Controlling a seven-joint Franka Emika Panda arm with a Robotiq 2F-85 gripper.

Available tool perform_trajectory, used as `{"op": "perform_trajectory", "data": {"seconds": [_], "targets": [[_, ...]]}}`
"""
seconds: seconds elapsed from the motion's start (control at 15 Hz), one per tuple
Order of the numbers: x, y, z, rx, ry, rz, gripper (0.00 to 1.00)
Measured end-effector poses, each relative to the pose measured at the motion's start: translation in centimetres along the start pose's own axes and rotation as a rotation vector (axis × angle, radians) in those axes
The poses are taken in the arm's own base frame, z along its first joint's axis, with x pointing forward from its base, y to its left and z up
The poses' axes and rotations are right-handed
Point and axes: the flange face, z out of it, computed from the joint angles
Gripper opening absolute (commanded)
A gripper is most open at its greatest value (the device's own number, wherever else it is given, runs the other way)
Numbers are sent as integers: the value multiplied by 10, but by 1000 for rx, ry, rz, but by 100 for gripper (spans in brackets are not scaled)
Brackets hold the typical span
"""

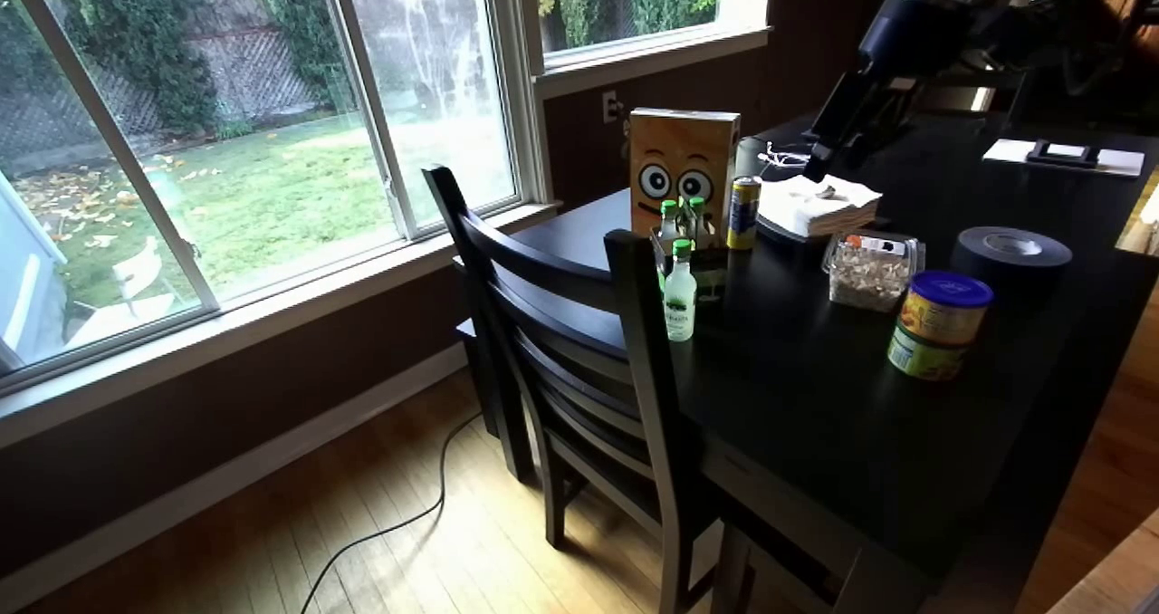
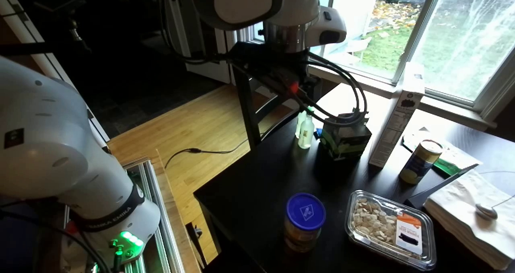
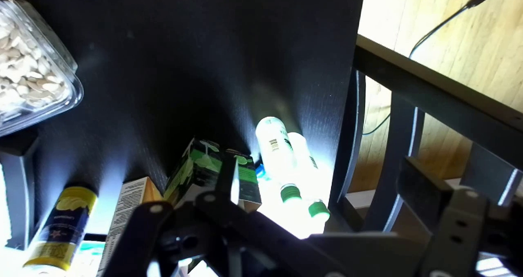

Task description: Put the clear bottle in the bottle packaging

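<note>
Two slim clear bottles with green caps stand side by side on the table. In an exterior view the nearer clear bottle [image 2: 307,133] half hides the other. In the wrist view the clear bottle [image 3: 274,144] and its neighbour are washed out by glare. The bottle packaging, a small dark carton with green print [image 2: 346,140], stands beside them; it also shows in the wrist view [image 3: 204,160]. In an exterior view two more capped bottles [image 1: 696,220] show at the carton [image 1: 713,274]. My gripper [image 3: 318,170] is open and empty, above and apart from the bottles. Cables partly hide it.
A tall orange box with big eyes [image 1: 679,157] stands behind the carton. A can [image 1: 743,215], napkins [image 1: 819,208], a seed tub [image 1: 874,274], a tape roll [image 1: 1012,250] and a blue-lidded jar [image 1: 942,324] stand around. A chair [image 1: 566,315] backs close to the bottles.
</note>
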Motion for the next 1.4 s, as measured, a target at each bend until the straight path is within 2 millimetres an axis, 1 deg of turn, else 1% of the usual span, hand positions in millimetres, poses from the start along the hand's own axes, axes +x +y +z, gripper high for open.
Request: {"op": "perform_trajectory", "data": {"seconds": [0.27,0.6,0.93,1.13,1.2,1.27,1.4], "targets": [[25,-8,32,-30,-38,-43,100],[64,-9,59,-22,-49,-53,100],[106,-17,96,-32,-75,-73,100],[123,-18,115,-35,-89,-77,100],[127,-18,121,-34,-95,-78,98],[130,-17,127,-32,-101,-79,85],[135,-15,137,-29,-111,-80,76]]}}
